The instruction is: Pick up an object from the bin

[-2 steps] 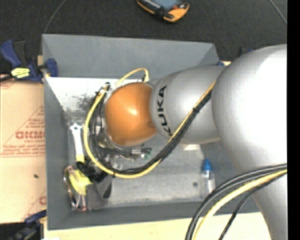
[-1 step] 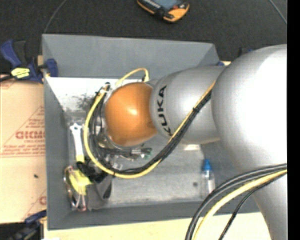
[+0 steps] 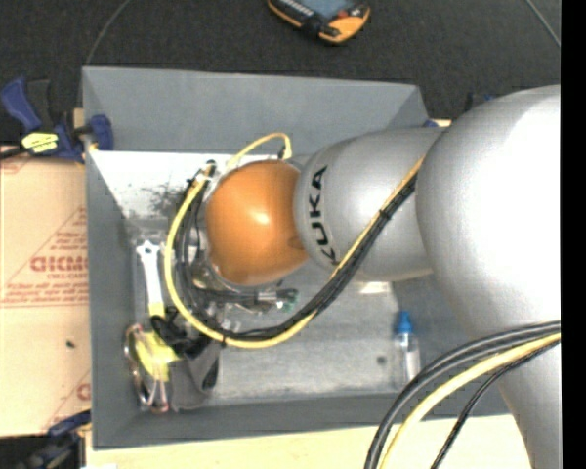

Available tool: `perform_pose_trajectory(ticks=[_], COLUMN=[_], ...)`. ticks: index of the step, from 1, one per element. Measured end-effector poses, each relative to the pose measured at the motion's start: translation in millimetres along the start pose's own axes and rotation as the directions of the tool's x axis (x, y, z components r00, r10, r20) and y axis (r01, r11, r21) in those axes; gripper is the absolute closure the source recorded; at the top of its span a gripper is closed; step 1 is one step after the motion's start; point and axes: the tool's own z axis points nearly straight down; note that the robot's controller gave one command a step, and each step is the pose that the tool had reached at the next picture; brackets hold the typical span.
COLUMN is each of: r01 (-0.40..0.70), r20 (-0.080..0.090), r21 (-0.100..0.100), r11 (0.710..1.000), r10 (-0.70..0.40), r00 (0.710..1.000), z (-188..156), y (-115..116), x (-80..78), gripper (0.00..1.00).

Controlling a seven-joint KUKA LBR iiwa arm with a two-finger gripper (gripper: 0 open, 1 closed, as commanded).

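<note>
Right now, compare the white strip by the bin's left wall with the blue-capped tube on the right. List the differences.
Colour: the white strip is plain white; the blue-capped tube looks clear with a blue top. Company: the strip's lower end runs into a heap with something yellow, beside the arm's orange cover; the tube lies alone on bare floor. Both are slim and lie flat.

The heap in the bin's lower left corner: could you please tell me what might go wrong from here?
1. The yellow item, white tool and wire loops lie crowded against the bin's left wall; a grasp there may catch several things or scrape the wall.
2. The arm's orange cover blocks the camera's sight of the pick, so a miss could go unseen.
</note>
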Motion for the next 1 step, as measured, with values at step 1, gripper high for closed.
perform_pose_trajectory(ticks=[1], r01=[-0.001], r20=[-0.006], r21=[-0.005], r11=[1.0], r10=[0.001], r00=[1.0], z=[-19.4], y=[1.5], x=[1.5], gripper=[1.0])
